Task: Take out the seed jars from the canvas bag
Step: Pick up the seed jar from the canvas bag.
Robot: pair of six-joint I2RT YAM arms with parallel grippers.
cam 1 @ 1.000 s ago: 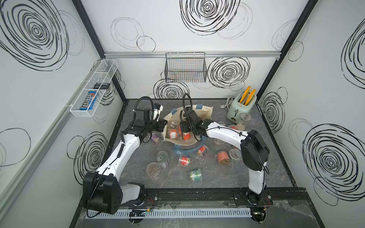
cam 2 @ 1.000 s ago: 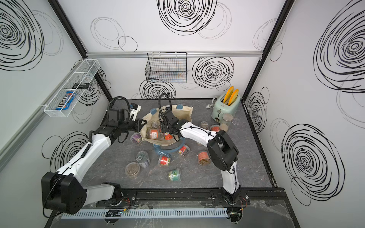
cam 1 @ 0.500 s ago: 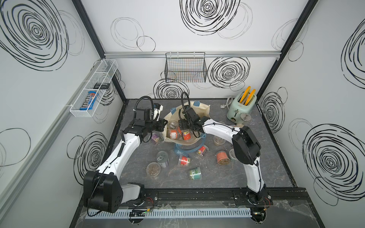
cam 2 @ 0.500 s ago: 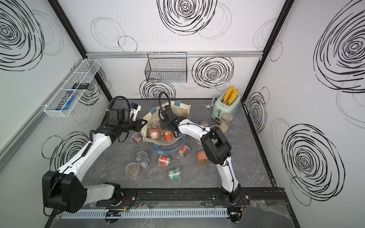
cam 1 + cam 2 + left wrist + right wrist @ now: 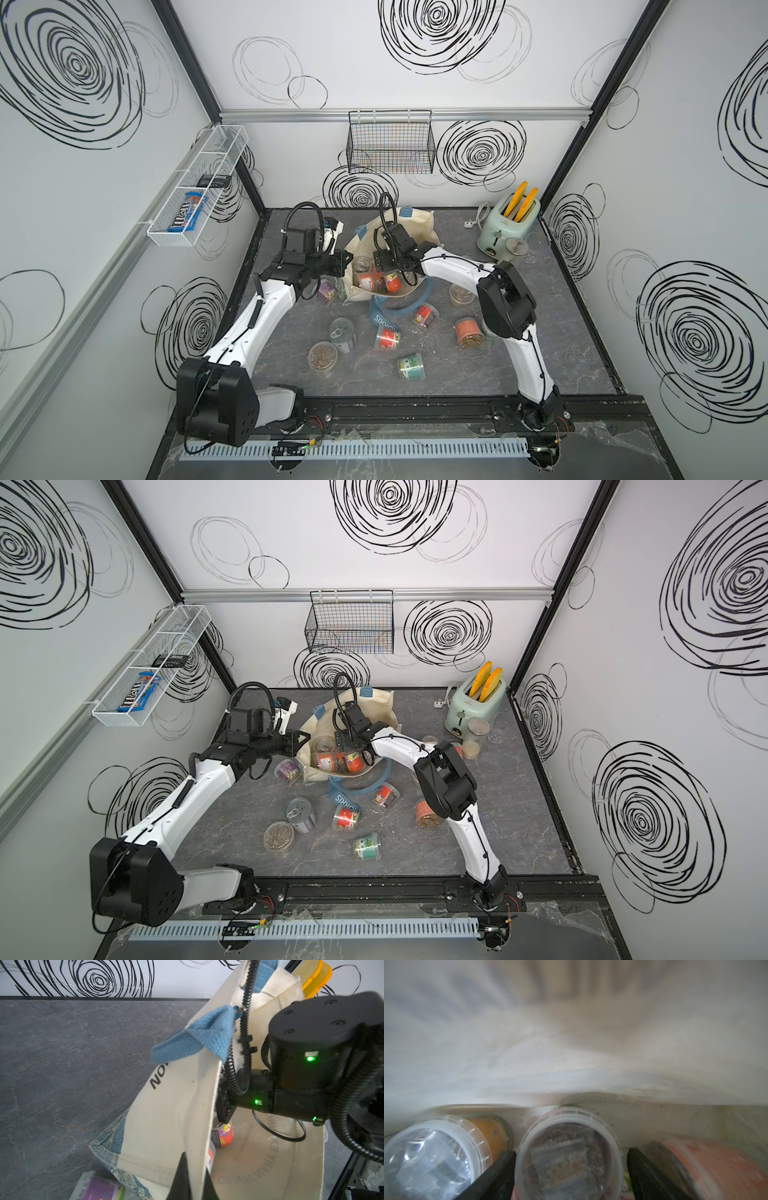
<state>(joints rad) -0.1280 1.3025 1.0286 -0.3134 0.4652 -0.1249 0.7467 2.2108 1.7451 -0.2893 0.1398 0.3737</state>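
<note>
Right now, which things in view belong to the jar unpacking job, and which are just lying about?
Job: canvas bag, pinched at its rim by the left gripper; seed jars inside it; seed jars out on the table; right gripper, open around one jar.
Lying about: toaster; tall canister; wire basket; wall rack.

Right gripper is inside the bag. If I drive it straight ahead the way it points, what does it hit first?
Likely the clear-lidded seed jar lying between the open fingers of the right gripper; it would seat deeper or be pushed toward the canvas bag wall behind it. Depth there is blurred.
</note>
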